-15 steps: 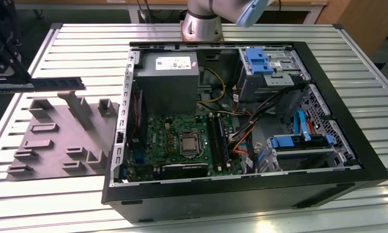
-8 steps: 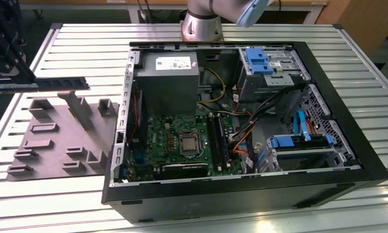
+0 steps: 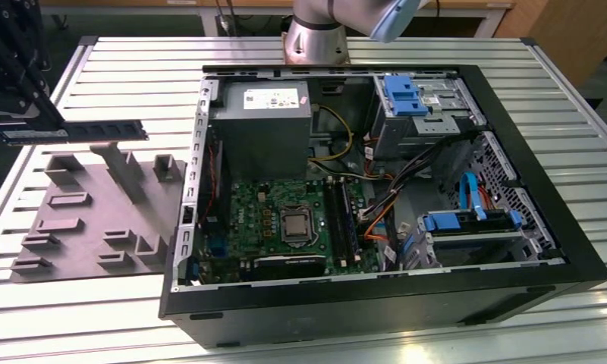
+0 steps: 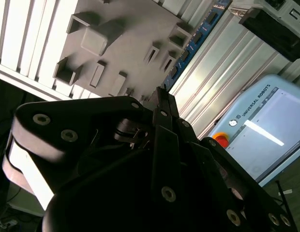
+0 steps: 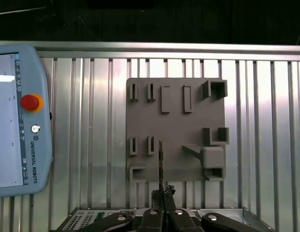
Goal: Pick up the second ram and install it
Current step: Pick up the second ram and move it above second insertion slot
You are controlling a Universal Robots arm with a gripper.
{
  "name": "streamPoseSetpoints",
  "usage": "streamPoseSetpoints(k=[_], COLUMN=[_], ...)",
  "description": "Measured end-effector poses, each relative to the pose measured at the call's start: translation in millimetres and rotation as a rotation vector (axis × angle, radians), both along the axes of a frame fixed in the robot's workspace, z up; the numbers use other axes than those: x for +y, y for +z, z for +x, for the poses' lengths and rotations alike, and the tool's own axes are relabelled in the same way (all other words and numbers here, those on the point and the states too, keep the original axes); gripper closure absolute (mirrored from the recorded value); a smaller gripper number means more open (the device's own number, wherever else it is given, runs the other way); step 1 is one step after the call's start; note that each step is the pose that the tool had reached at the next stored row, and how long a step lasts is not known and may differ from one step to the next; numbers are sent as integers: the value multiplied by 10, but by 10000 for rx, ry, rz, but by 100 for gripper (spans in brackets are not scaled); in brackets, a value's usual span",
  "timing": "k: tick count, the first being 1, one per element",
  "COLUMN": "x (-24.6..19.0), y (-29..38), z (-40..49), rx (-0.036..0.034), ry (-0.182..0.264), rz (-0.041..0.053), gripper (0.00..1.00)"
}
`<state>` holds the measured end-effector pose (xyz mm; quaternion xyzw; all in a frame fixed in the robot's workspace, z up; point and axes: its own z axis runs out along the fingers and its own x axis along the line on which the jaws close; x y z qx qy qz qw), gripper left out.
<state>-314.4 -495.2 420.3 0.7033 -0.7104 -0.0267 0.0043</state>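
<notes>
Fingers (image 5: pixel 156 197) of our gripper (image 5: pixel 162 192) are clamped near the middle of the second ram (image 3: pixel 76 132), which hangs level above the grey tray (image 3: pixel 81 227) at the exterior view's left. We judge the carry needs a firm pinch, with the stick square to the black slots (image 3: pixel 340 216) in the open case (image 3: pixel 572 227).

The robot arm (image 3: pixel 315 39) stands upright at the far side in the exterior view. Its black gripper (image 3: pixel 18 121) hangs at that view's left, up in the air and pointing down. In both wrist views its two thin fingers (image 5: pixel 154 195) are pressed close together, pinching a memory stick (image 3: pixel 76 132) near its middle.
</notes>
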Motion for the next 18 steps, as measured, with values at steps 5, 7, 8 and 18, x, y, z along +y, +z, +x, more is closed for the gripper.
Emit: streamPoseSetpoints(k=[5,7,8,18], x=[0,0,0,0], y=[0,1,0,0], z=[59,79,90,252], rx=[1,1,0,0], ry=[1,0,0,0], rz=[0,-1,0,0], gripper=[89,89,89,89])
